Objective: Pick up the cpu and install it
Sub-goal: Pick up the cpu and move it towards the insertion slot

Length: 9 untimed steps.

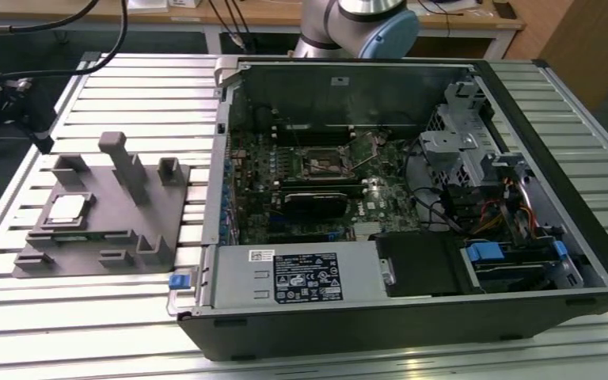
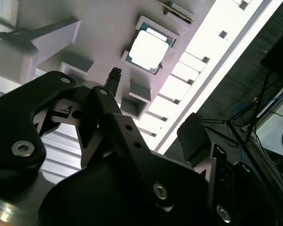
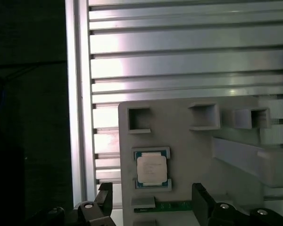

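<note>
While the cpu (image 1: 64, 210) (image 3: 151, 168) lies flat in a pocket of the grey fixture (image 1: 114, 226), toward its 9 o'clock side in the exterior view, the pincer (image 3: 151, 188) hangs over it, wide apart, empty. Computer case (image 1: 410, 324) at fixture's 3 o'clock on the slatted desk (image 1: 124, 87).

Fixture (image 1: 98, 226) lies on table (image 1: 93, 317), left half of the exterior view. cpu (image 1: 66, 208) sits in a recess on the fixture's left part. Open computer case (image 1: 389, 324) is just right of the fixture, filling centre and right. Socket (image 1: 323, 164) is mid-case, power supply box (image 1: 298, 275) along the case's lower edge. Arm base (image 1: 359, 28) is behind the case, top centre.
</note>
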Available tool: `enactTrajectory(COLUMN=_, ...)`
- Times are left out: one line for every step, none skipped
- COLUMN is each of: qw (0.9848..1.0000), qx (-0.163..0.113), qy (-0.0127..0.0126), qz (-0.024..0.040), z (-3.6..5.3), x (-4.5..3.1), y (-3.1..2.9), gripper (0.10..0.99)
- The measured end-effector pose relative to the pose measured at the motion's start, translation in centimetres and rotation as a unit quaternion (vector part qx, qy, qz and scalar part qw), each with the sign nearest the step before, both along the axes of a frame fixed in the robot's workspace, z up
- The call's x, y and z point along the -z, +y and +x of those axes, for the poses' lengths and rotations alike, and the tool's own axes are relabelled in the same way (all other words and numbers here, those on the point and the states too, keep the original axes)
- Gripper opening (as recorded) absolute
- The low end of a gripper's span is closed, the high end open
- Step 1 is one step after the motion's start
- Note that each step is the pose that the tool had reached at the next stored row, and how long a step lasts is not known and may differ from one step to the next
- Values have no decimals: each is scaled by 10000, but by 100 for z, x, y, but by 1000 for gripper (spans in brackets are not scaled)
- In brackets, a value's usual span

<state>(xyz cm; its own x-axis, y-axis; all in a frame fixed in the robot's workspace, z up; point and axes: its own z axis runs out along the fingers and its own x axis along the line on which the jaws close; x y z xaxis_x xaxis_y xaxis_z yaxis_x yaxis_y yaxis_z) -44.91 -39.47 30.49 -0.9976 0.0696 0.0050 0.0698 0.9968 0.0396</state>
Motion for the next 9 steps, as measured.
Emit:
enactTrajectory(qw=10000, qx=0, qy=0, qz=0, z=0, x=18, y=0, gripper=761)
enactTrajectory(qw=10000, qx=-1, qy=0, qz=0, z=0, x=36, y=0, gripper=761)
enactTrajectory(qw=10000, qx=-2, qy=0, qz=0, z=0, x=54, y=0, gripper=761)
enactTrajectory(qw=10000, qx=-3, qy=0, qz=0, z=0, x=72, y=0, gripper=761)
enactTrajectory(qw=10000, qx=-6, qy=1, qz=0, z=0, x=91, y=0, gripper=761)
enactTrajectory(qw=10000, qx=-8, qy=1, qz=-1, z=-1, x=109, y=0, gripper=761)
enactTrajectory(qw=10000, qx=-9, qy=1, qz=0, z=-1, x=127, y=0, gripper=761)
enactTrajectory(qw=10000, qx=-10, qy=1, qz=0, z=-1, x=145, y=0, gripper=761)
enactTrajectory(qw=10000, qx=-11, qy=1, qz=0, z=-1, x=163, y=0, gripper=761)
